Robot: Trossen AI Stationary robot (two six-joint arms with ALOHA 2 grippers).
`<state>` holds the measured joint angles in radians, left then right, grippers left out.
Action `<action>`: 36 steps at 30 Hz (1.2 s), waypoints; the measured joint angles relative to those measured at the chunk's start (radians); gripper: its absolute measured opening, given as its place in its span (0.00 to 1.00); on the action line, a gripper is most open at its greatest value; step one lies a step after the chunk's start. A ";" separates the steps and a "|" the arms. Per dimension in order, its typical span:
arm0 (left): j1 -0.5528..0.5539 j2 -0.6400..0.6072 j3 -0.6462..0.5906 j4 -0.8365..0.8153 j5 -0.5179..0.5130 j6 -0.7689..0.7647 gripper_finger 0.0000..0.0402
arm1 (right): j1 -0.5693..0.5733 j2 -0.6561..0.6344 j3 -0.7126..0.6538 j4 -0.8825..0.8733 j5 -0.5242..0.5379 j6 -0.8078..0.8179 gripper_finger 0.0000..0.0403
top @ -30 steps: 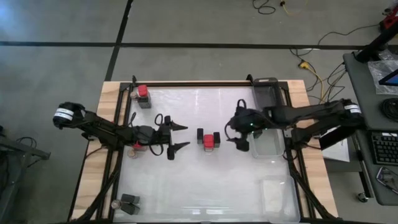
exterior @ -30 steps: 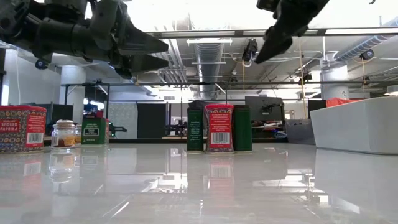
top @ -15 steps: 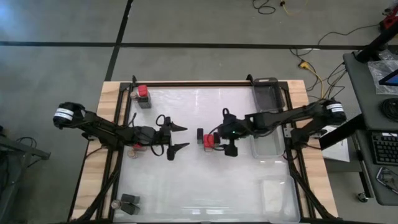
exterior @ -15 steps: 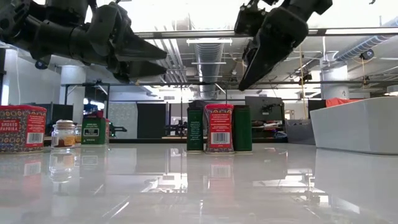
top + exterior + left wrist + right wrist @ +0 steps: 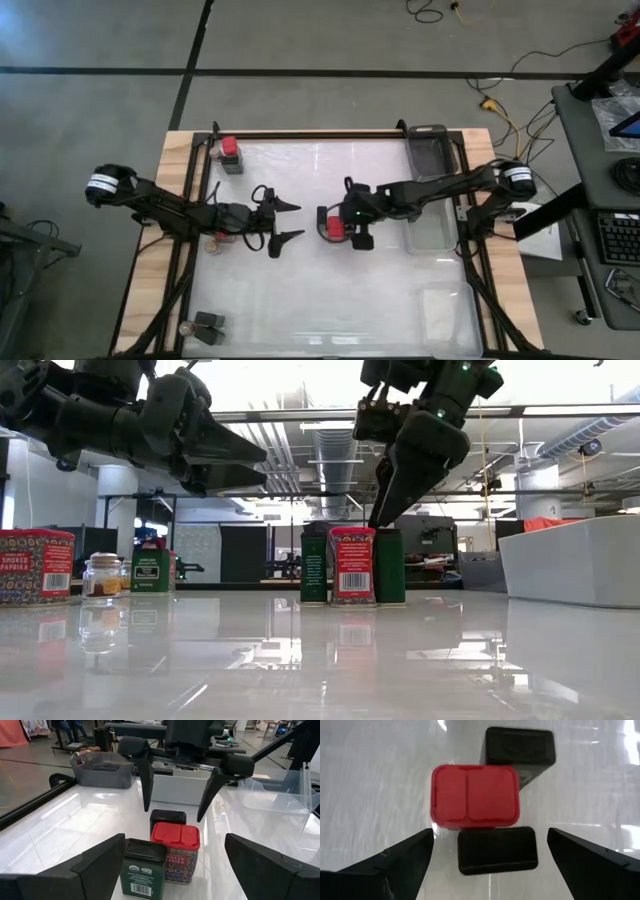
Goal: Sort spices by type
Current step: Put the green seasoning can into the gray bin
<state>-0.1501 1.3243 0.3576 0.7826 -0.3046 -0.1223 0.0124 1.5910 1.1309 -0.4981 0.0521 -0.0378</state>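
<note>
Three spice tins stand together mid-table: a red-lidded tin [image 5: 335, 228] [image 5: 475, 795] between two dark tins [image 5: 520, 745] [image 5: 497, 849]. My right gripper [image 5: 352, 216] [image 5: 490, 837] hangs open just above this cluster, pointing down. Its fingers straddle the dark tin [image 5: 167, 816] on the cluster's right side without touching it. My left gripper [image 5: 298, 221] [image 5: 175, 839] is open, level and raised, left of the cluster and facing it. More spices stand at the far-left corner [image 5: 230, 150], the near-left corner [image 5: 208, 324] and under the left arm [image 5: 218, 238].
A grey bin [image 5: 428, 148] sits at the far-right corner, with a clear tray [image 5: 432, 232] in front of it and a flat clear piece [image 5: 440, 310] near the right front. In the low view a red tin [image 5: 35, 565], a small jar [image 5: 103, 575] and a green tin [image 5: 152, 570] stand at the left.
My right gripper has moved from just right of the tins toward the table's left and downward, ending over the three-tin cluster with its fingers still open. The tins have not moved.
</note>
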 joint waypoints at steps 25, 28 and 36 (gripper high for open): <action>0.000 0.000 0.000 0.000 0.000 0.001 0.81 | -0.023 0.062 0.006 -0.013 0.000 -0.053 0.93; 0.000 0.000 0.000 0.000 0.000 0.001 0.81 | -0.022 0.063 0.006 -0.013 -0.007 -0.065 0.88; 0.000 0.000 0.000 0.000 0.000 0.000 0.81 | -0.022 0.063 0.006 -0.008 -0.008 -0.068 0.70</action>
<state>-0.1501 1.3243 0.3573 0.7822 -0.3046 -0.1225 -0.0097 1.6535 1.1374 -0.5060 0.0445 -0.1059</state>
